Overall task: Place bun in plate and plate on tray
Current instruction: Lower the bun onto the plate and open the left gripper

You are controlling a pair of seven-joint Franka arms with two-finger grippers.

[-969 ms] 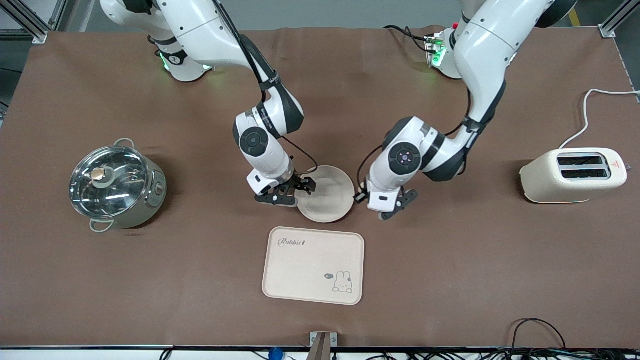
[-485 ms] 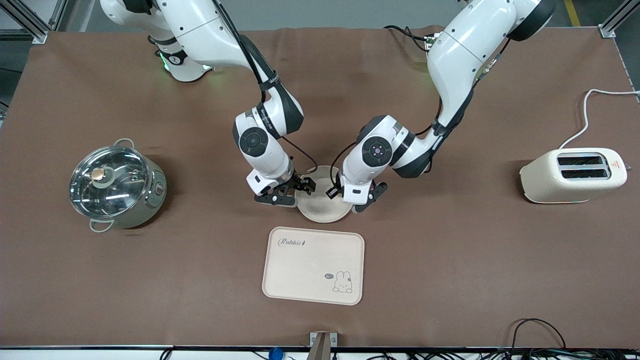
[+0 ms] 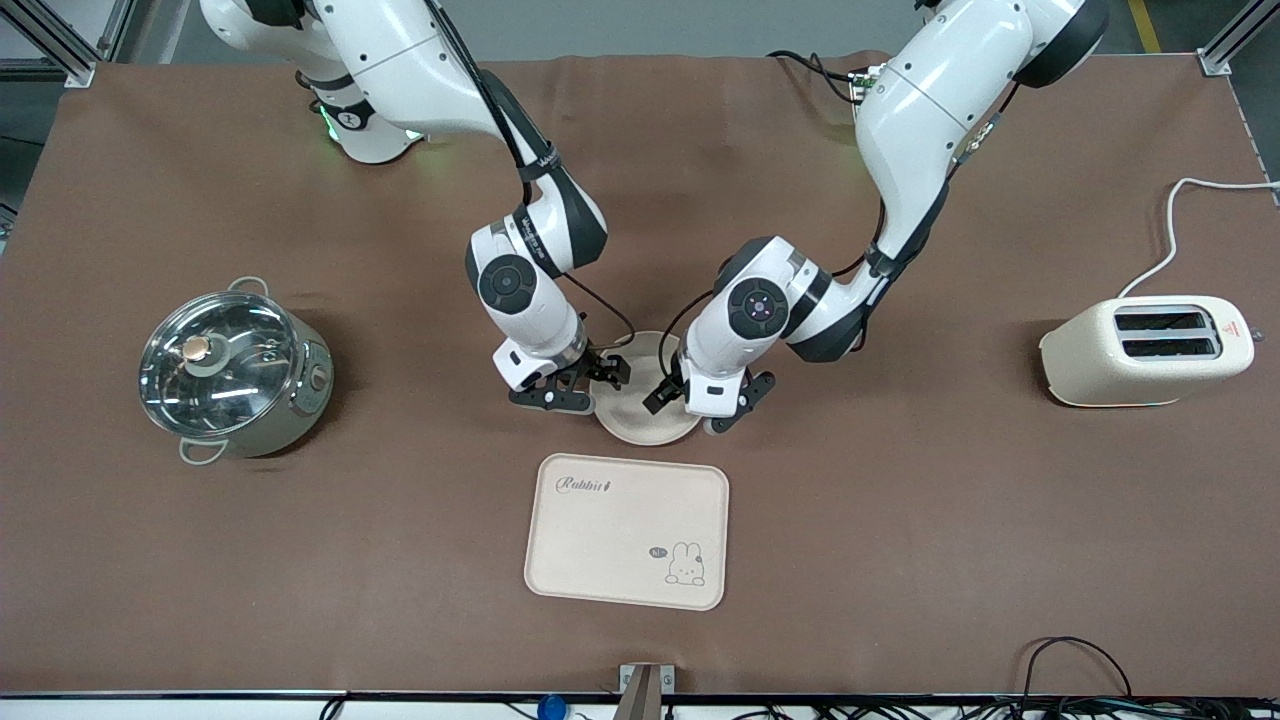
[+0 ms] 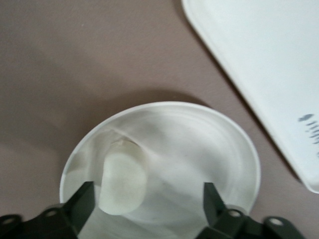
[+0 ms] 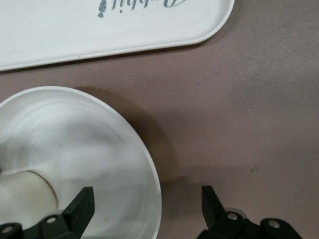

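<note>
Left gripper fingers spread apart, nothing between them; it hangs over the plate, at the edge toward the left arm's end of the table. In the left wrist view the bun lies inside the plate, loose, sitting just off one fingertip (contact can't be judged). Right gripper fingers also parted, straddling the plate rim at the edge toward the right arm's end; one finger sits over the plate's inside, the other over bare table outside the rim. Bun shows in that view too, in the plate, near the inner finger. Plate rests on the brown table, not on the tray; the tray lies just nearer the front camera than the plate, apart from it. Pot with glass lid stands toward the right arm's end, toaster toward the left arm's end, both well apart from the plate.
</note>
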